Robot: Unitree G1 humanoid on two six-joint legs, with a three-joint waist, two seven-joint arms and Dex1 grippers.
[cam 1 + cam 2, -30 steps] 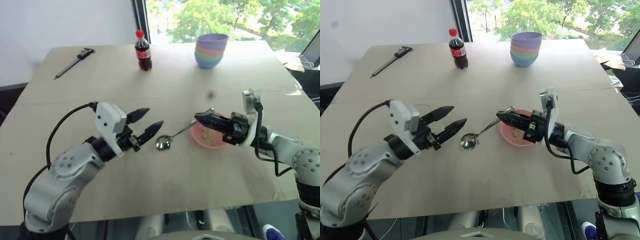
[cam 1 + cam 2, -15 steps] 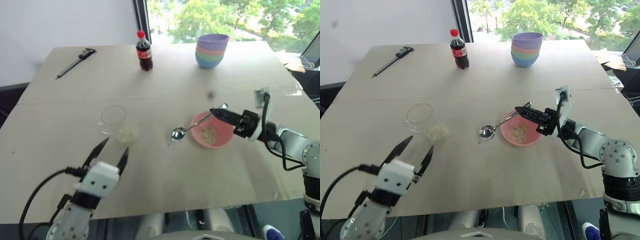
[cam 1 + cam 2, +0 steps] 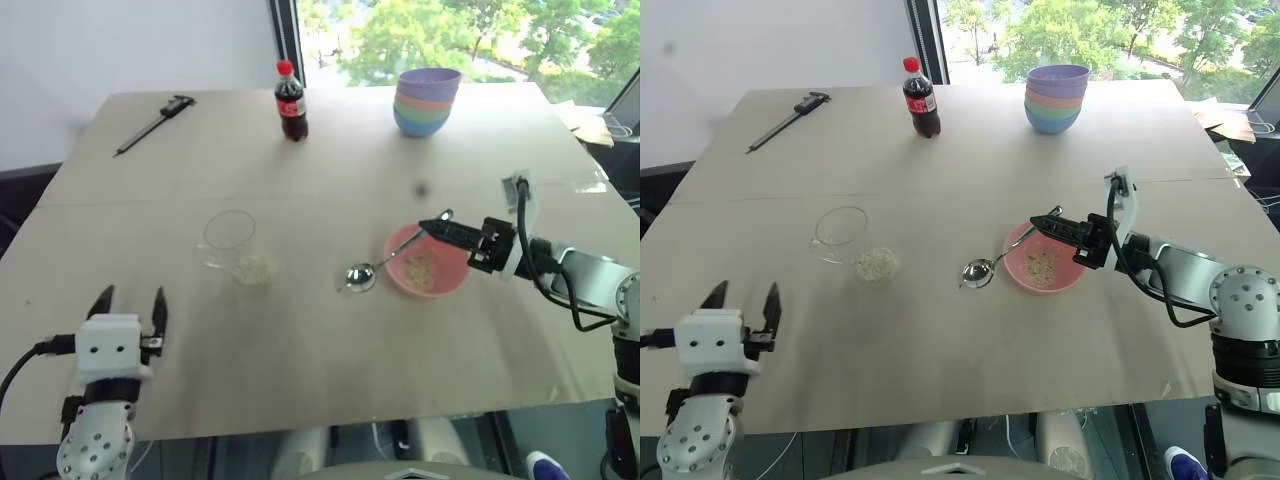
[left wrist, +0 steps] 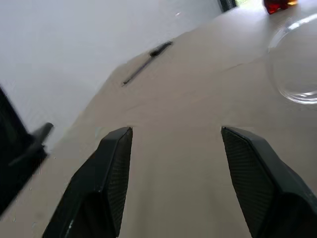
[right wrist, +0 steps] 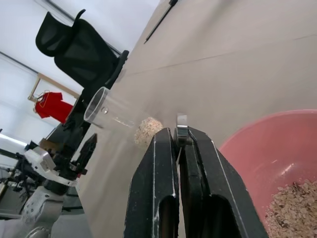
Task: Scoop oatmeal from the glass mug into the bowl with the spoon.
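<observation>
Looking down over a wide tan table (image 3: 940,330), the head camera shows two robot arms. The right gripper (image 3: 1044,222) reaches in from the right, level with the tabletop, its black jaws clamped shut on the end of the spoon (image 3: 992,260) handle. The spoon slants down and to the left across the rim of the bowl (image 3: 1020,272), and its rounded silver end sits low by the table just left of the bowl. The pink bowl lies right of centre with a small patch of oatmeal (image 3: 1042,266) in its bottom. The mug (image 3: 838,234) stands upright on the left half of the table, well apart from the bowl. A small heap (image 3: 876,264) of flakes rests in the bottom of the mug.

The left gripper (image 3: 742,305) is at the near left edge, pointing forward, its two fingers spread apart and holding nothing.

At the far side stand a cola bottle (image 3: 921,100) and a stack of pastel bowls (image 3: 1056,98). A dark caliper (image 3: 786,119) lies at the far left corner.
</observation>
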